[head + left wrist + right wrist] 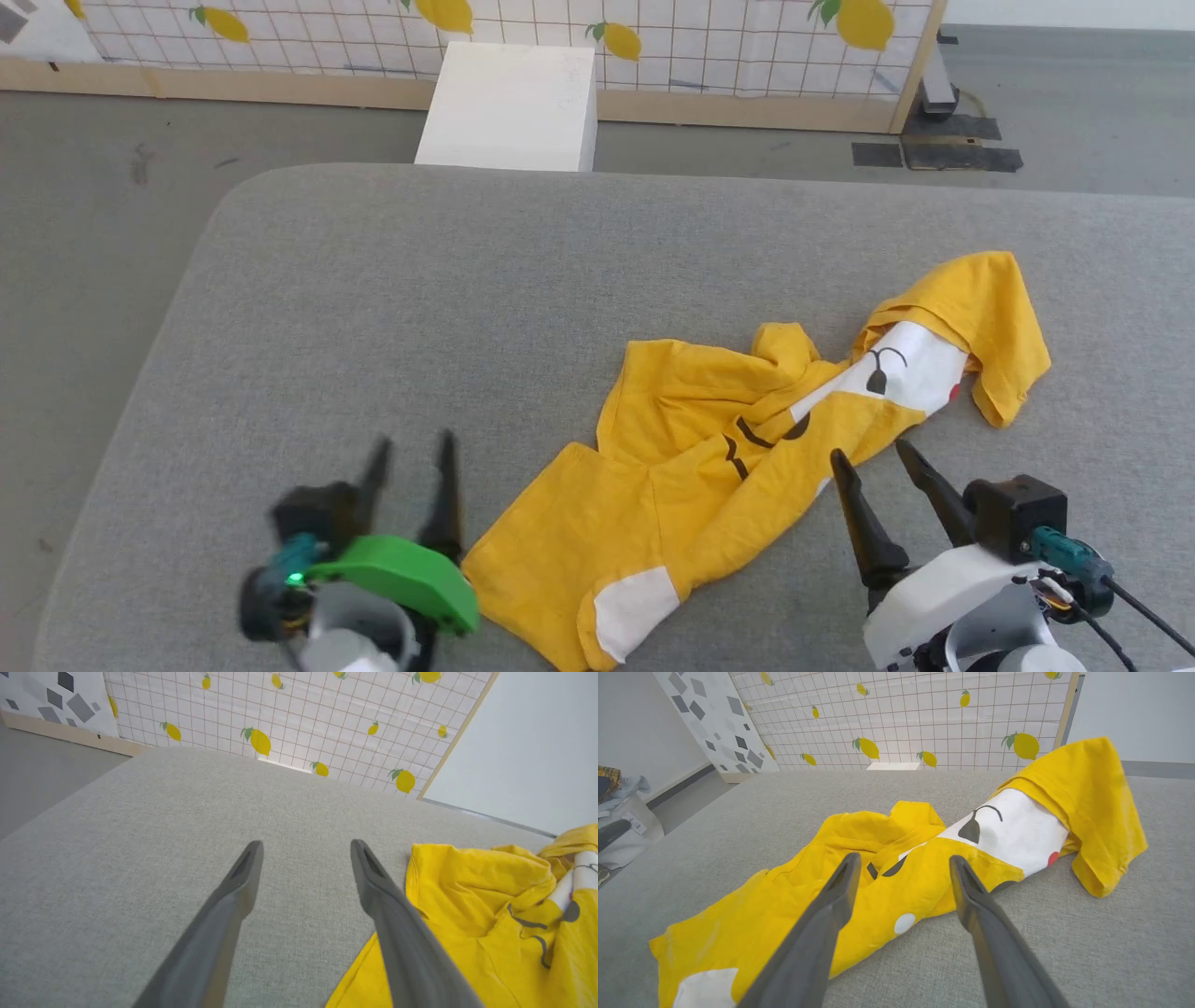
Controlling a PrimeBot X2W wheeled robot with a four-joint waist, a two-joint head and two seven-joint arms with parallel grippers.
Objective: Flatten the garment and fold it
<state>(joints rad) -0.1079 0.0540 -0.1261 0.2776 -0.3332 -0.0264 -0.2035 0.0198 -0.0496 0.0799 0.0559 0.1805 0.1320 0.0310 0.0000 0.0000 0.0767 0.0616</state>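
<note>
The crumpled yellow T-shirt (672,467) lay on the worktop (373,308); the left gripper (414,441) at its eight o'clock and the right gripper (868,450) at five had their jaws open.

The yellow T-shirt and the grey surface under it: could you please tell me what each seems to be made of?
The T-shirt looks like soft, matte knit, probably cotton: it lies in limp, crumpled folds with stitched hems. The grey surface looks like matte woven upholstery cloth: a fine heathered weave shows, over a rounded, seemingly padded corner.
</note>
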